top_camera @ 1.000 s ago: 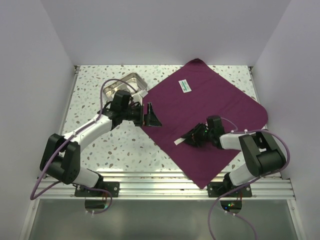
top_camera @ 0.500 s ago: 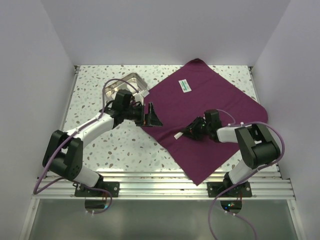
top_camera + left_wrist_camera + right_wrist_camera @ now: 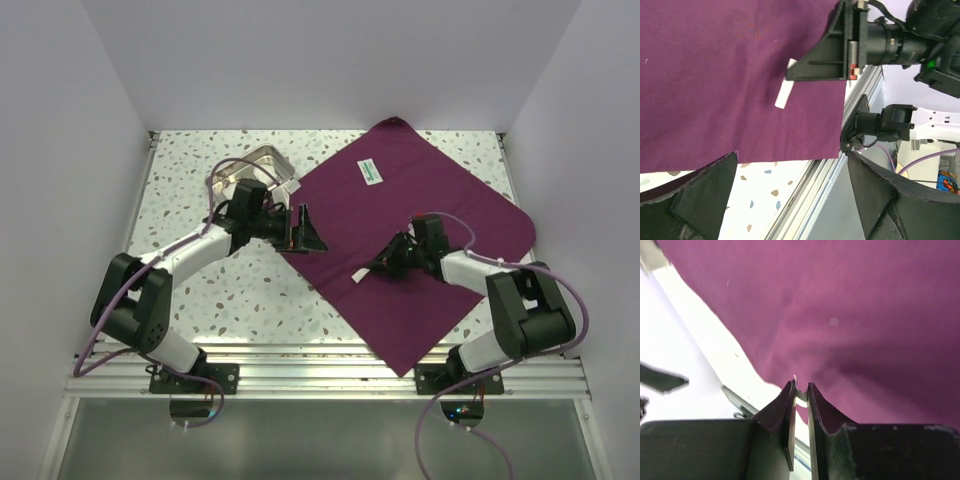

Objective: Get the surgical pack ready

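Observation:
The plum-purple cloth (image 3: 430, 215) lies spread like a diamond on the speckled table. A small white packet (image 3: 357, 274) sticks out of my right gripper (image 3: 378, 267), which is shut on one end of it just above the cloth's near-left part. In the left wrist view the packet (image 3: 783, 95) juts from the right gripper (image 3: 796, 70); in the right wrist view a thin white strip (image 3: 801, 395) sits pinched between the jaws over the cloth (image 3: 865, 315). My left gripper (image 3: 305, 232) stands open at the cloth's left corner, nothing between its fingers (image 3: 690, 200). The steel tray (image 3: 262, 158) sits behind it.
A white-and-green packet (image 3: 372, 171) lies on the cloth's far part. A white part of my left arm shows at the tray's right corner. The metal rail (image 3: 330, 355) runs along the table's near edge, and white walls close in the left, back and right.
My right gripper's jaws have closed on the small white packet and carried it slightly away from the near edge. The left arm has edged a little toward the cloth, still open.

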Controlling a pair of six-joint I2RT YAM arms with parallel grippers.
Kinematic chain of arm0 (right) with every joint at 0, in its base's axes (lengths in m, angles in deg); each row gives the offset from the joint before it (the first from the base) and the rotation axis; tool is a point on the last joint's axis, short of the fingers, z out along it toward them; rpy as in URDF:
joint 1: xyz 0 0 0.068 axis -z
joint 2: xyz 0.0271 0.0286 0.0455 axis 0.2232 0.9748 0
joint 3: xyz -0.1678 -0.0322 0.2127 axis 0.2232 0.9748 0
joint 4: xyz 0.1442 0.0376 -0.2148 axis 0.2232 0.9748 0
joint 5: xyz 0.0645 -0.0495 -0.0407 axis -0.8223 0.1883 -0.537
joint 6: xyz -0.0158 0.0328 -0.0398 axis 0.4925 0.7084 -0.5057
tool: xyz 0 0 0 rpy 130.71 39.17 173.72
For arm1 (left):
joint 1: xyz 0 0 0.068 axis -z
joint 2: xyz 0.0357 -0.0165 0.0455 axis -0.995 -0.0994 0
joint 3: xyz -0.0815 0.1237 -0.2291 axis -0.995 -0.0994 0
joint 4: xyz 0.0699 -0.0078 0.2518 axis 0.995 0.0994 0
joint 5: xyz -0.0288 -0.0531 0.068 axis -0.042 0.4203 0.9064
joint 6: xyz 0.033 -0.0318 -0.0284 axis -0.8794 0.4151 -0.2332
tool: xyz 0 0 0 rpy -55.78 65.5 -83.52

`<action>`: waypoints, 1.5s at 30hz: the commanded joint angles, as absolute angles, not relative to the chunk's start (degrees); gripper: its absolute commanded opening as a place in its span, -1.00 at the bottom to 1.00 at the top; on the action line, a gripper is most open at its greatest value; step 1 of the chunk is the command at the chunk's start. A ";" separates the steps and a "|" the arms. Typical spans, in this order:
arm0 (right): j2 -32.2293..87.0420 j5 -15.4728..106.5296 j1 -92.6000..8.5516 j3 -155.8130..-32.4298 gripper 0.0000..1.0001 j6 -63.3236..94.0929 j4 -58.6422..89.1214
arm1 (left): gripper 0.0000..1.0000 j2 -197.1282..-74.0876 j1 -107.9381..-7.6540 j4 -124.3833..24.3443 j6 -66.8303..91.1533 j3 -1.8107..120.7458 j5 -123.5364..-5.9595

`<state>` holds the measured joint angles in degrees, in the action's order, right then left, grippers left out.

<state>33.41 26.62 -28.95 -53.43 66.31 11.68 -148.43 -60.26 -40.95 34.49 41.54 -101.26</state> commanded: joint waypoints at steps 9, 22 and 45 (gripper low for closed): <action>24.20 16.09 -28.81 -65.32 -1.00 54.63 32.92 | 0.98 -152.57 -56.53 -51.43 34.42 45.82 -110.01; 24.99 8.79 -28.89 -75.44 -1.00 53.31 38.46 | 0.55 -156.97 -51.95 -61.54 40.83 44.95 -115.55; 31.14 13.52 -28.46 -82.29 -0.15 48.13 46.71 | -1.00 -161.54 -53.35 -64.54 44.09 47.06 -117.22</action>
<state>30.49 10.65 -29.06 -78.91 51.64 41.17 -160.91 -51.96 -64.32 45.42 44.86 -117.28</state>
